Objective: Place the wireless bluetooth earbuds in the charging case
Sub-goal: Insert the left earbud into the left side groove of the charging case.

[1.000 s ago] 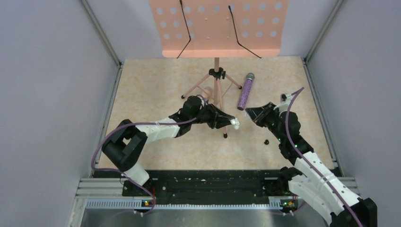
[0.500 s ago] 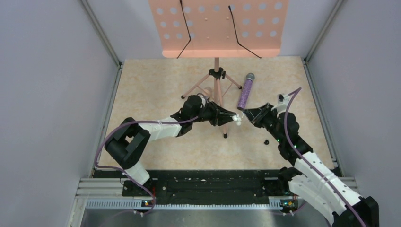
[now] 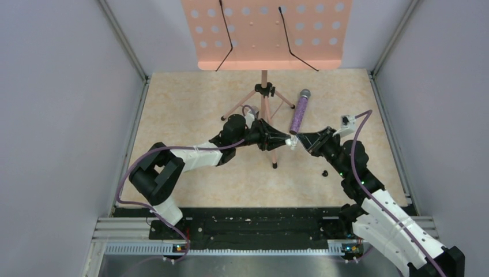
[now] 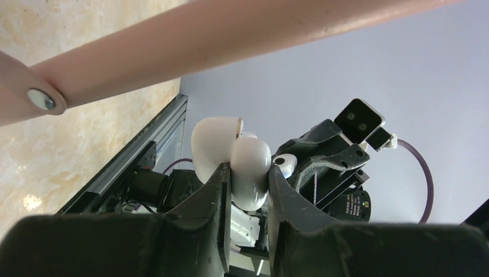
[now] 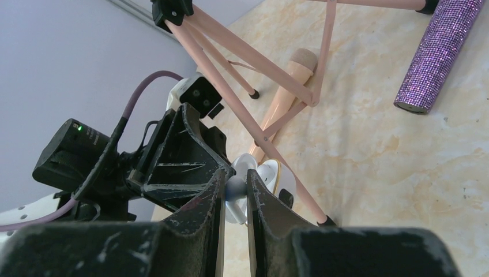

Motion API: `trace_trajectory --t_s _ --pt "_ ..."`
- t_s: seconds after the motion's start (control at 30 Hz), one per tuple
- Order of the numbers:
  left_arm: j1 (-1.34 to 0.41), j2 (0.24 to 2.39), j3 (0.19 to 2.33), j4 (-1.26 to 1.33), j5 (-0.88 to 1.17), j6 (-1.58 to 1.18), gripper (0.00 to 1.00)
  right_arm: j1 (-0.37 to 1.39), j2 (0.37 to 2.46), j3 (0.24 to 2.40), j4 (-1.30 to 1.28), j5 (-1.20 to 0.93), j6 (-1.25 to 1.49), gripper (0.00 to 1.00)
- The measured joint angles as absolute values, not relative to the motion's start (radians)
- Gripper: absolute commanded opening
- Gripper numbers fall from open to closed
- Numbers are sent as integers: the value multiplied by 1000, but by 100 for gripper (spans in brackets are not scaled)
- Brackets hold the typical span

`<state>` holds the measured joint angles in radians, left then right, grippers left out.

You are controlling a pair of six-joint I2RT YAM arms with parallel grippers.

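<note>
Above the middle of the table [image 3: 190, 115], in the top view, the left pincer [image 3: 287, 141] and the right pincer [image 3: 300, 139] are seen tip to tip, just in front of the pink music stand [image 3: 264, 98] and near the glittery purple microphone [image 3: 299, 111]. A white speck is visible between them.

From the left wrist, the left pincer is seen clenched on a white charging case [image 4: 249, 173] (its lid [image 4: 214, 141] standing open), held clear of the table. A small white earbud [image 4: 285, 165] is gripped at the right pincer's tips, just beside the case.

From the right wrist, the earbud is shown pinched between the right fingers [image 5: 202, 219], right at the open case. Whether the two touch cannot be told.
</note>
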<state>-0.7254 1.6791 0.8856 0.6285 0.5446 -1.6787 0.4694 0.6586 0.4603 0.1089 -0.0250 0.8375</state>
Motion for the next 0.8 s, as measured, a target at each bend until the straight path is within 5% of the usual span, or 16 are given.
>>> trace_trajectory --t_s 0.8 --pt "-727 1711 875 707 562 -1738 0 498 672 432 157 -16 793 10"
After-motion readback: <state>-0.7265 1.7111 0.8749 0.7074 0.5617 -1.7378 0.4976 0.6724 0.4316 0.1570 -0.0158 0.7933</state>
